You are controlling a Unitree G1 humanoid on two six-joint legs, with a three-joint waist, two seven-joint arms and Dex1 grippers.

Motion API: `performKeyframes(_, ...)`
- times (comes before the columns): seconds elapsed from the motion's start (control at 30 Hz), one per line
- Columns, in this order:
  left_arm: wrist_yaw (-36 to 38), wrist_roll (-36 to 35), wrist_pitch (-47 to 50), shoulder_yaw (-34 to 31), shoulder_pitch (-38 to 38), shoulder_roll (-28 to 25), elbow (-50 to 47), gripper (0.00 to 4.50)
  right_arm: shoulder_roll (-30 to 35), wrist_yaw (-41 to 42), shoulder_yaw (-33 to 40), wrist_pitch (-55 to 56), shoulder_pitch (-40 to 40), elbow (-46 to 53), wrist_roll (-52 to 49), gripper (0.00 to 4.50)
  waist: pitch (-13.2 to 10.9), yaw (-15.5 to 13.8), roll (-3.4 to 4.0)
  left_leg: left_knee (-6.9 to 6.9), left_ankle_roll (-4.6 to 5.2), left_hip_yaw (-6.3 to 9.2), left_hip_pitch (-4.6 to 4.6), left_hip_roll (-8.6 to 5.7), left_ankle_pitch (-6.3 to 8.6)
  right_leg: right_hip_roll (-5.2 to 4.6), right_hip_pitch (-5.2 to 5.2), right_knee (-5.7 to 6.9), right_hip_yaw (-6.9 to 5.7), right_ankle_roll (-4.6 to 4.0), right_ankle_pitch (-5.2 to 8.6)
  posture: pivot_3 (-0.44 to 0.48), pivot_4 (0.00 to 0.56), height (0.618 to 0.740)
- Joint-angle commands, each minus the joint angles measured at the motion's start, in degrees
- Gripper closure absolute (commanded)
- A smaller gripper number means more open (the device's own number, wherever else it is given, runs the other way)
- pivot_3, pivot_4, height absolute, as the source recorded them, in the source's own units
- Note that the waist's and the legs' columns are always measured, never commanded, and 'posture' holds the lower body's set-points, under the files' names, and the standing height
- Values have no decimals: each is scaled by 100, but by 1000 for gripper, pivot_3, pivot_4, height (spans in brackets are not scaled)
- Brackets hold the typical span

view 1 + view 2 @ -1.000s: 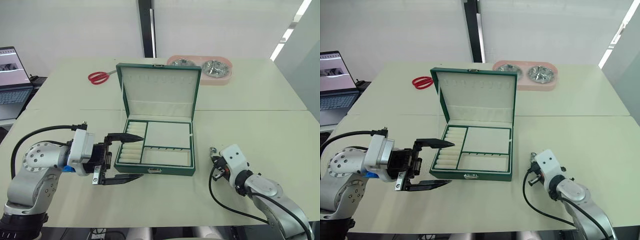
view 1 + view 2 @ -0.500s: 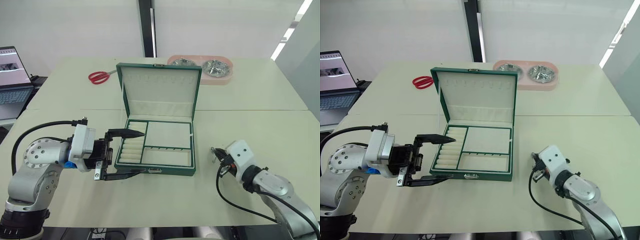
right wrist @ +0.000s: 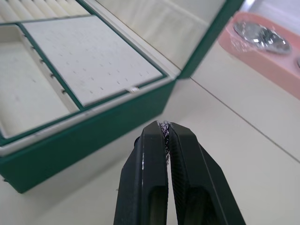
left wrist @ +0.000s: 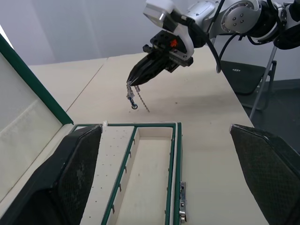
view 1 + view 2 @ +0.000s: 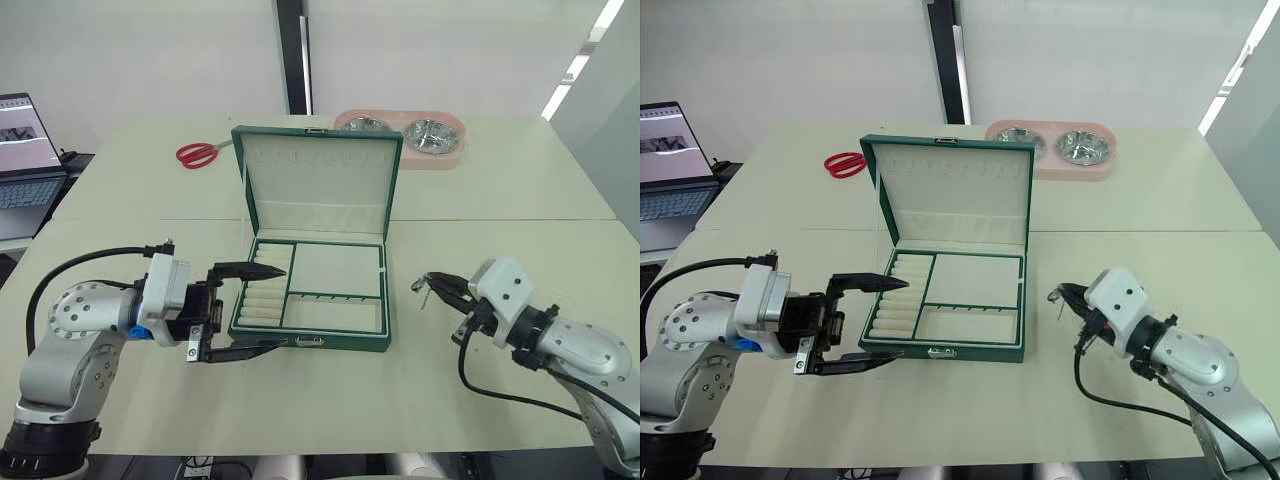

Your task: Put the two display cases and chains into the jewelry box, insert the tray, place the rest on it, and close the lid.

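Table (image 5: 520, 180) of pale cream panels carries a large square dark green jewelry box (image 5: 310, 290) with its hinged green lid (image 5: 318, 180) standing upright, cream lining and a row of small hooks facing forward. Seated in the box is a flat green-rimmed tray (image 5: 315, 298) with cream ring rolls along its left side and open compartments to the right. The left gripper (image 5: 255, 309), with its two black fingers spread wide apart and empty, sits at the box's front left corner, one finger over the ring rolls and the other along the front wall near the silver latch (image 5: 308, 341). The right gripper (image 5: 432, 289) hovers right of the box, apart from it, its jaws pressed together on a thin silver metal chain (image 4: 134, 97) that dangles from the tips above the table. Behind the box lie red-handled scissors (image 5: 198, 154) to the left and a pink double pet bowl (image 5: 405, 138) to the right. An open laptop (image 5: 25, 150) stands off the table's left edge
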State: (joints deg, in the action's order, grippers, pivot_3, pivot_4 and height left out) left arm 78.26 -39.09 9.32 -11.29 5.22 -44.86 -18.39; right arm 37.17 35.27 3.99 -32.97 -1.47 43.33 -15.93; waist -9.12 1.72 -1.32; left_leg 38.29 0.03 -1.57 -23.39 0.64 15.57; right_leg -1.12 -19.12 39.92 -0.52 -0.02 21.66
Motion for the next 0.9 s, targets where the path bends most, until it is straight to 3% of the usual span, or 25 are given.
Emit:
performKeyframes(0.03,17,-31,-133,-196,-83,-21,-2,0,163,295,159,130,366,373,-382,4494,-1,-2,0,0,0,0,0,0,0,0,0,0,0,0,0,0,150,740)
performKeyframes(0.43,100,-181,-39,-594,-374,-232,-37,0,820,1496,-452,-509,2157,-54,-1595,4494,-2,-6,1,1,2,4,-1,1,1,-1,2,-3,-3,-1,0,0,150,740)
performKeyframes(0.6,161,-152,-64,-689,-465,-298,-30,0,694,1806,-1284,-494,2901,-646,-1327,4494,-2,4,1,1,2,5,-1,1,1,-1,1,-3,-3,-1,0,0,150,740)
performKeyframes(0.9,144,-109,-154,-702,-654,-270,-100,0,148,1968,-2537,-399,3547,-1422,-667,4494,-2,0,2,1,3,7,-2,2,1,-2,-3,0,-6,-1,-1,0,150,740)
